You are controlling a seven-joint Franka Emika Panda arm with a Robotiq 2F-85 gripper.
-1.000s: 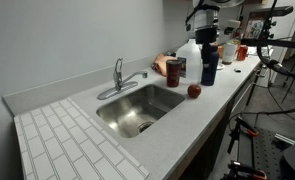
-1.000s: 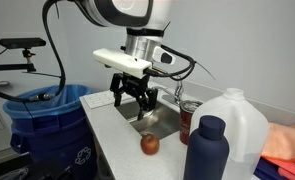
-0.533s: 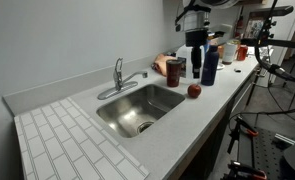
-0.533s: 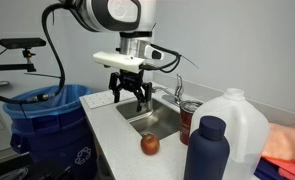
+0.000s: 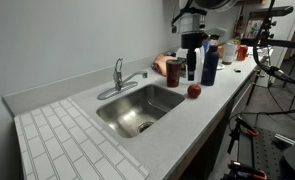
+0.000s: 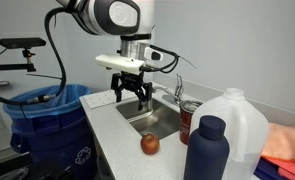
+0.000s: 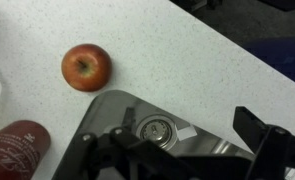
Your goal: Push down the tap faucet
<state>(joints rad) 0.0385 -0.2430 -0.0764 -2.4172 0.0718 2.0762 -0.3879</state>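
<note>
The gripper (image 6: 132, 100) hangs above the end of the sink (image 5: 107, 108) nearest the apple (image 7: 86, 67), with its jaws spread wide apart and holding nothing. The tap faucet (image 5: 119, 78) stands on the sink's back rim by the wall, well apart from the gripper. The blue bin (image 6: 47, 110) carries a white printed recycling symbol, and any label on the red container (image 7: 17, 145) is blurred.

No legible writing in any view.
No word, number or brand could be read at this size. The blue bin (image 6: 37, 115) carried a pale recycling symbol low on its front in an exterior view. The white jug (image 6: 237, 115), the dark blue bottle (image 6: 207, 150) and the red can (image 7: 15, 152) showed no label that could be read.
</note>
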